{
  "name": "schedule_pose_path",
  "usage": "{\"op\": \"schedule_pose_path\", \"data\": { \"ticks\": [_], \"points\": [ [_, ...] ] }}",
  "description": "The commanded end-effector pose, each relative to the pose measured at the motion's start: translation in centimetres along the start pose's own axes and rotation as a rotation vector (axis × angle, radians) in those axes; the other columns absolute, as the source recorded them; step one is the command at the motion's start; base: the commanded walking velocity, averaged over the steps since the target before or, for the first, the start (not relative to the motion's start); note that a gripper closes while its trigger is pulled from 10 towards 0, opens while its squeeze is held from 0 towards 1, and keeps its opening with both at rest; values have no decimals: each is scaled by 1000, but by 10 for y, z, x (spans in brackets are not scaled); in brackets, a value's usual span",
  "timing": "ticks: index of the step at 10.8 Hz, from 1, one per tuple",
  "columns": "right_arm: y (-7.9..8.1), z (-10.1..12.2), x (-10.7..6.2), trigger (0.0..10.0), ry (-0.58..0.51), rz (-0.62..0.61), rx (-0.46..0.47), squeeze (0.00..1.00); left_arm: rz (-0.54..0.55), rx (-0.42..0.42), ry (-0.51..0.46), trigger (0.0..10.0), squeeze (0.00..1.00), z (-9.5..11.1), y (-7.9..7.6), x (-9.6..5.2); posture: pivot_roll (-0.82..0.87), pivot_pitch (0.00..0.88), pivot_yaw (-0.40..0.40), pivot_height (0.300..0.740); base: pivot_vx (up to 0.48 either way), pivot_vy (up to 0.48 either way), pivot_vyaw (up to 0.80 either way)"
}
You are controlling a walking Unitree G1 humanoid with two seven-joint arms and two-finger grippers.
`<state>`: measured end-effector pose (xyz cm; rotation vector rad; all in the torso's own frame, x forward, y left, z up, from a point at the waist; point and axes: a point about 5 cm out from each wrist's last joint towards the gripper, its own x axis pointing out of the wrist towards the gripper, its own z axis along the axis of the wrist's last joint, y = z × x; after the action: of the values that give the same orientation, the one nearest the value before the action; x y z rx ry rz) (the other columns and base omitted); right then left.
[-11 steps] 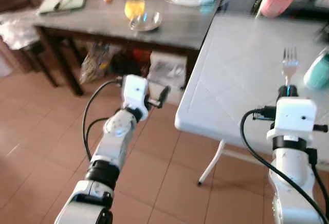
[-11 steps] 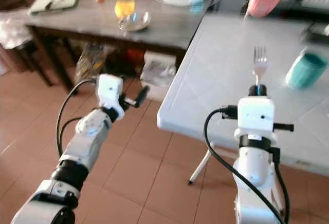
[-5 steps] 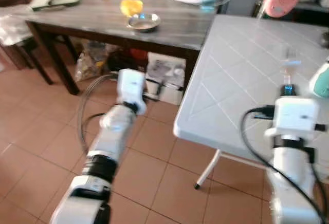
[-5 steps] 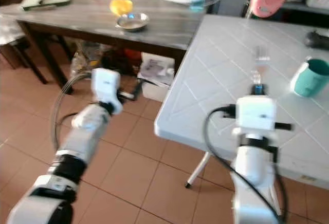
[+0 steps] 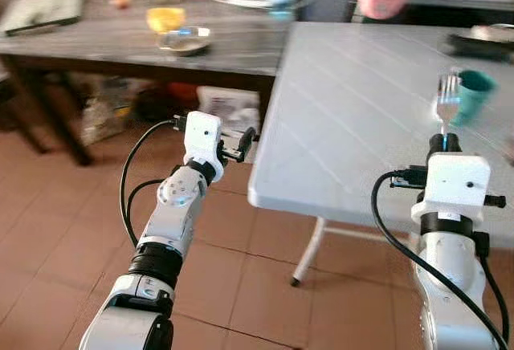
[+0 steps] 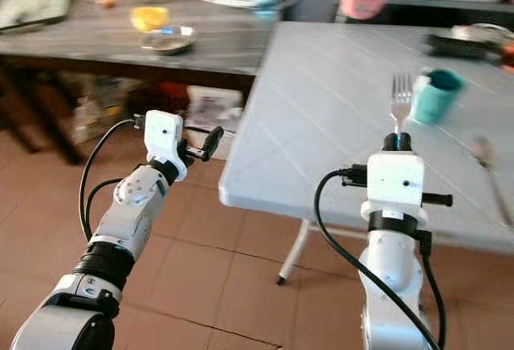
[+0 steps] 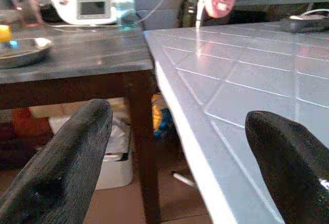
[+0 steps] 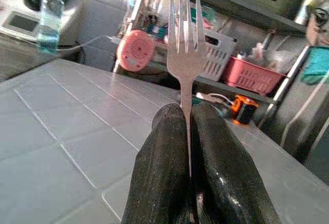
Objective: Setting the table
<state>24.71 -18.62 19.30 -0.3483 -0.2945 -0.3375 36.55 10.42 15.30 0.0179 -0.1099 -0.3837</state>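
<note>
While our right gripper (image 6: 399, 135) clamps the fork (image 6: 400, 103) nearly level, tines forward, the white table (image 6: 337, 93) lies just ahead, and our left gripper (image 5: 238, 143) hangs open beside its edge.

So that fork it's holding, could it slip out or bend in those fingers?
The fork looks like polished metal, so it is probably stiff and unlikely to bend. The right gripper pinches only its thin handle, with the tines sticking out free ahead, so it may twist or slide if bumped. It looks slim, so likely light enough to hold easily.
</note>
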Motion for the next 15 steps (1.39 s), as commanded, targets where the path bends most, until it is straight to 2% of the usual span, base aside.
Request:
{"op": "schedule_pose_path", "data": {
  "ticks": [1,3,15],
  "points": [
    [-3,4,-1,10000,-16,-14,3,0,-11,17,8,10000,0,-2,0,-1,18,104,57,740,0,0,-775],
    [-4,5,-3,10000,-17,-14,1,0,-19,13,12,10000,0,-3,-2,-1,12,110,56,740,0,122,-656],
    [-4,6,-3,10000,-25,-19,-6,0,-56,9,16,10000,0,-4,-9,1,5,115,60,740,0,388,0]
  ]
}}
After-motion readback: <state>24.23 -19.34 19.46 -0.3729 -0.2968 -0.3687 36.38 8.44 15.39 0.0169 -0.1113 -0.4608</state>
